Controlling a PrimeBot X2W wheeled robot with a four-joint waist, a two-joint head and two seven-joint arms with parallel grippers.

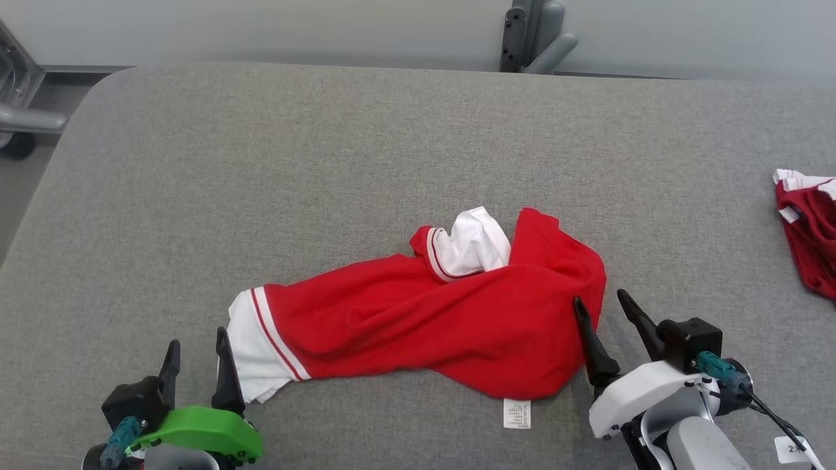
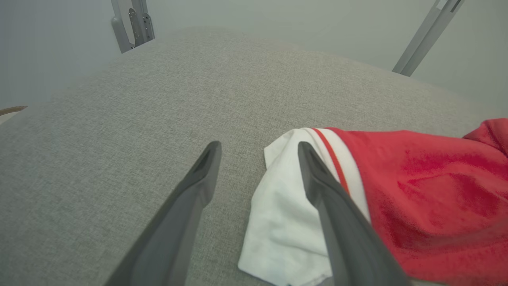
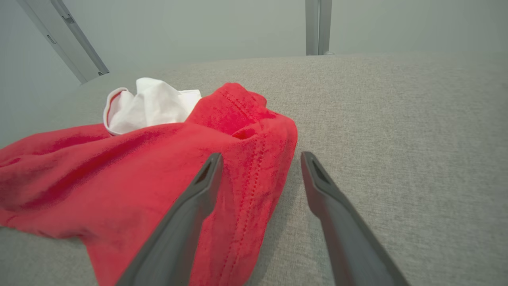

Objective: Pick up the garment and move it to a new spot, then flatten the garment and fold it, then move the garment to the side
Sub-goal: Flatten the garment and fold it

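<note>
While crumpled red-and-white garment point(image 1: 418, 313) lies on grey tabletop point(image 1: 326, 163), left claw point(image 1: 197, 336) spread beside white end, right claw point(image 1: 598, 296) spread at red edge

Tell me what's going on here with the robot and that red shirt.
A two-armed robot is working on a red and white garment that lies crumpled, not flattened, on the grey padded table. Neither gripper holds it: the left gripper is open at its white-hemmed end, and the right gripper is open at its red end. A second red garment lies at the table's right edge.
</note>
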